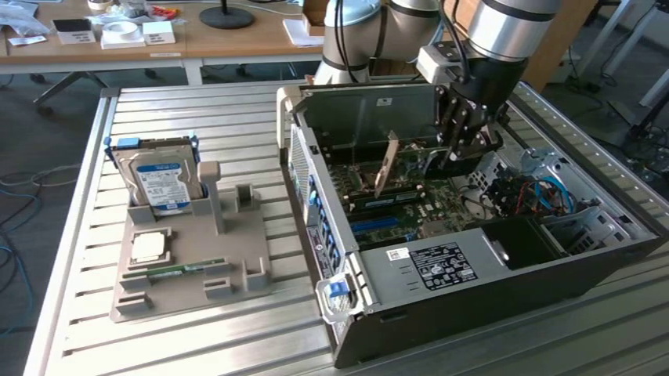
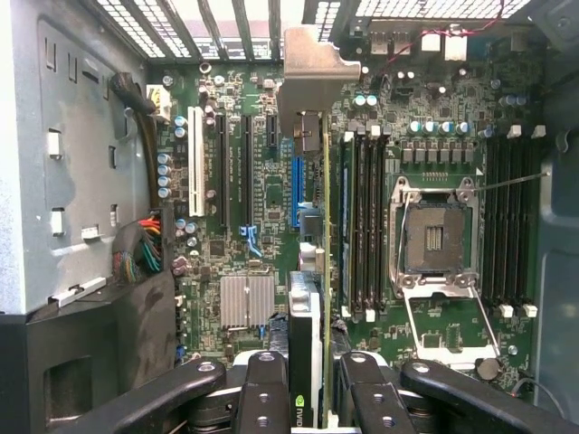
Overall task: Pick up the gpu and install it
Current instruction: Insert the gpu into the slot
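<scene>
Inside the open computer case, the gripper clamps its fingers on the gpu, edge-on just above the motherboard slots. Pickup looks done; seating appears unfinished.

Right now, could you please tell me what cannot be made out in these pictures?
- Whether the gpu is fully seated: in the wrist view the card is seen edge-on and hides its own lower edge; in the exterior view it is too small.
- The hard drive label text: exterior view, too small.
- The arm above the gripper: exterior view, cut off by the top edge.
</scene>
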